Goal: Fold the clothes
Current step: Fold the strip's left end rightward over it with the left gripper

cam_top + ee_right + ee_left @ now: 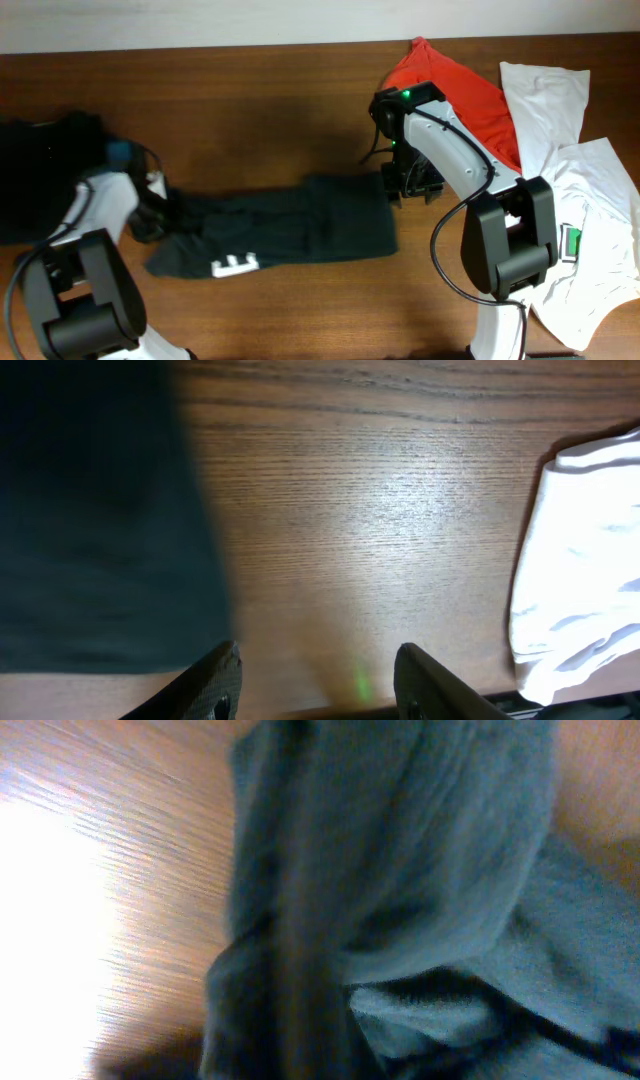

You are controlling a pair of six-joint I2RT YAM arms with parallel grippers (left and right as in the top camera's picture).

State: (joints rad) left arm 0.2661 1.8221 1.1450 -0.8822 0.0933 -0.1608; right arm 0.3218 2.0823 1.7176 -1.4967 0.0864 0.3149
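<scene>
The black T-shirt (300,225) lies as a long folded strip across the table's middle, with white letters (235,265) at its front edge. My left gripper (152,215) is at the strip's bunched left end. Its wrist view is filled with blurred dark fabric (400,870) that hides the fingers, and it looks shut on the shirt. My right gripper (405,185) is open and empty over bare wood (318,665), just right of the shirt's right edge (100,510). An orange-red shirt (450,75) lies at the back right.
White shirts (575,200) are spread along the right side, under the right arm's base; one edge shows in the right wrist view (580,560). A dark pile of clothes (40,170) sits at the far left.
</scene>
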